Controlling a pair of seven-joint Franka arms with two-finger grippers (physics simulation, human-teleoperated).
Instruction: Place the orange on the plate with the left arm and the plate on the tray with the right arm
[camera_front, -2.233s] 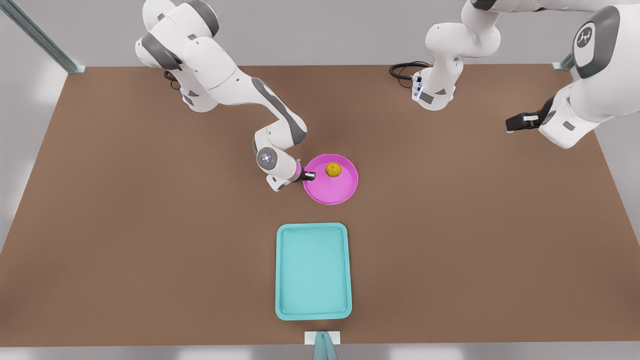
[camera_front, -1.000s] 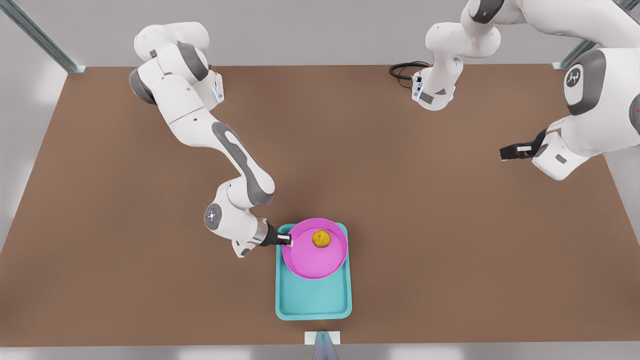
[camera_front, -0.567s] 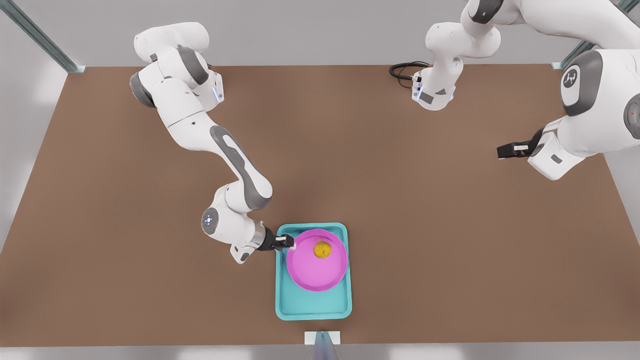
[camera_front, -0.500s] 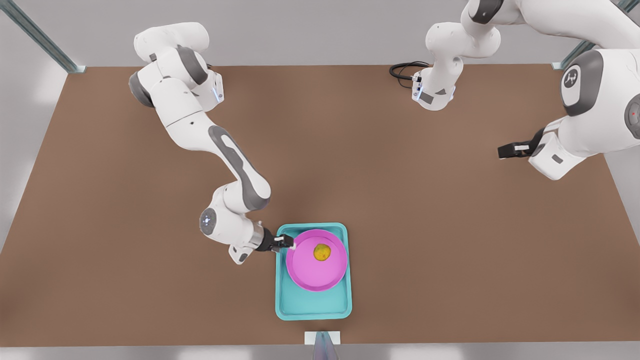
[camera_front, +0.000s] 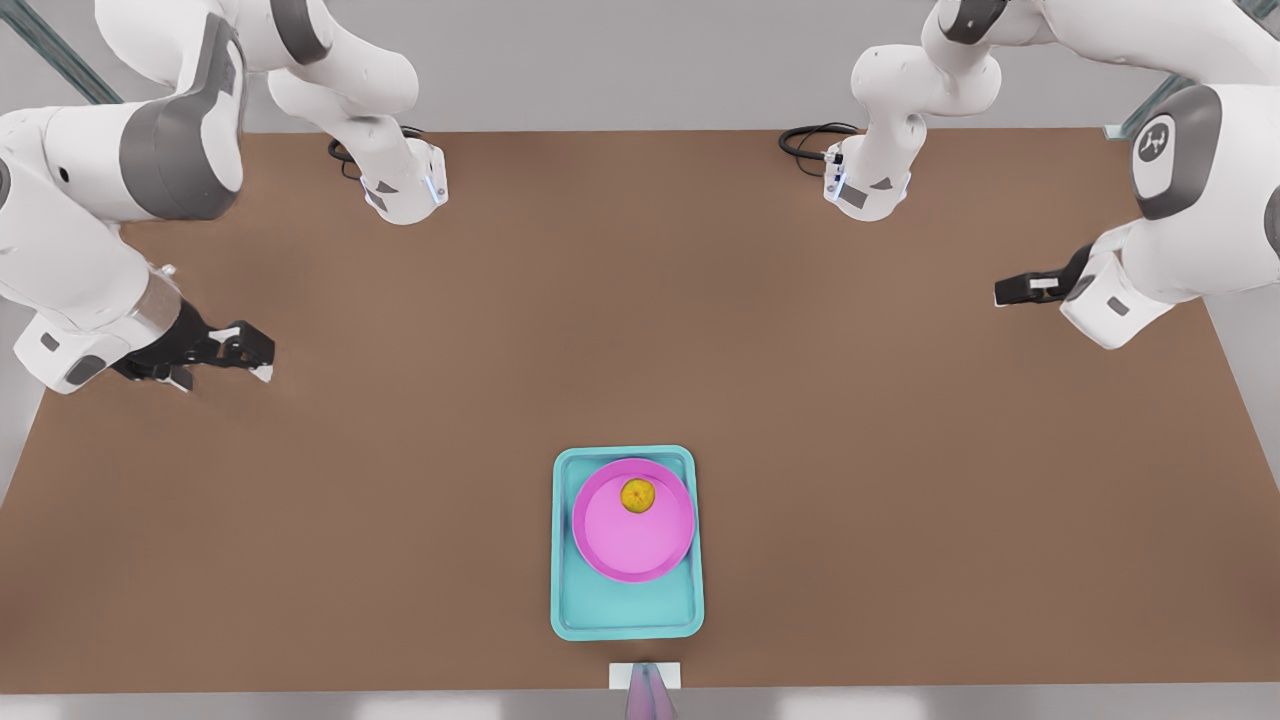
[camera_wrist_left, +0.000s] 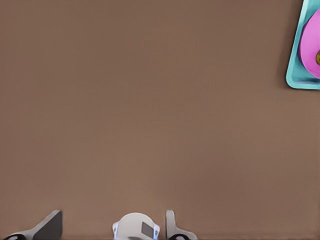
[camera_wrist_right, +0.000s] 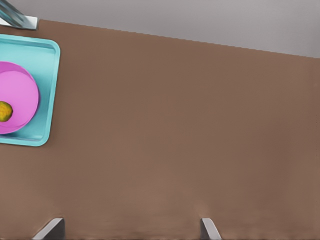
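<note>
Well apart from both grippers, the tray (camera_front: 625, 612) lies on the table (camera_front: 800, 420) with the plate (camera_front: 628, 545) resting inside it. The orange (camera_front: 637, 494) sits on the plate, off centre, on the side toward the arm bases.

The right gripper (camera_front: 250, 352) hangs above bare table at the front view's left, fingers spread wide, holding nothing; the tray lies far off to its side.

The left gripper (camera_front: 1005, 292) hangs at the front view's right, fingers parted and empty, equally far from the tray.
</note>
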